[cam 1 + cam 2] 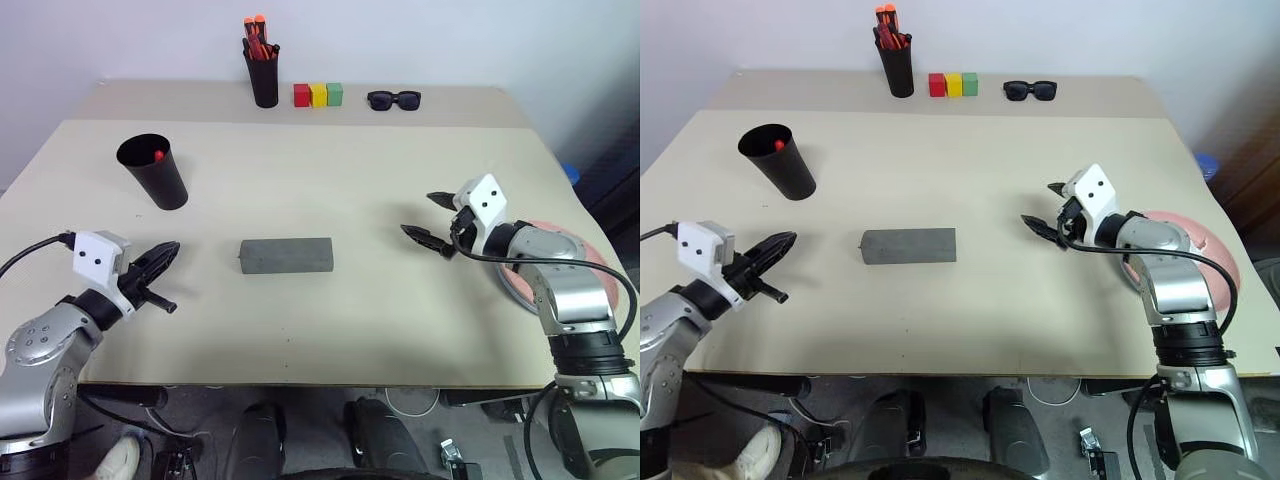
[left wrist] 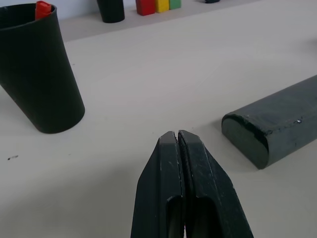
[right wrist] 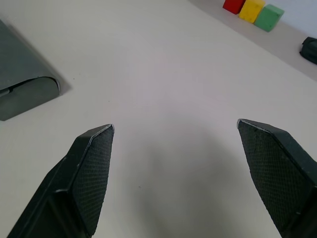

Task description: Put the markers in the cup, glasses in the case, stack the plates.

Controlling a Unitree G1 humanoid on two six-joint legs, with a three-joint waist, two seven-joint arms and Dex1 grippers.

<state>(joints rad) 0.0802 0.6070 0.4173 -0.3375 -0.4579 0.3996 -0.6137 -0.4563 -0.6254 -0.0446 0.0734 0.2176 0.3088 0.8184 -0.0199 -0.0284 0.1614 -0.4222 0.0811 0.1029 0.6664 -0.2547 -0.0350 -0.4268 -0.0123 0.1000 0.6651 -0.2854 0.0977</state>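
- Left eye view: your left gripper (image 1: 172, 250) hovers low over the table (image 1: 330, 330) near its front left edge, fingers pressed together, nothing between them.
- Left wrist view confirms it: the two fingers (image 2: 171, 168) meet tip to tip, pointing across bare table between the cup and the case.
- Your right gripper (image 1: 428, 217) sits on the right side of the table, fingers spread wide and empty, pointing left toward the case.
- Cup (image 1: 153, 171) stands upright at the left of the table, well behind the left gripper. A red-capped marker (image 1: 159, 155) pokes up inside it; you can't make out any other markers in there.
- Case (image 1: 286, 255) lies flat at table centre, flap shut, between the two grippers and touching neither. Can't tell whether the glasses are inside.
- Pink plate (image 1: 1225, 262) rests at the right table edge, mostly hidden under your right arm. Can't tell whether the blue plate is under it.
- Back strip: black pen holder (image 1: 263, 78) with orange-red pens (image 1: 257, 35), then red, yellow and green blocks (image 1: 318, 95), then dark sunglasses (image 1: 394, 99).
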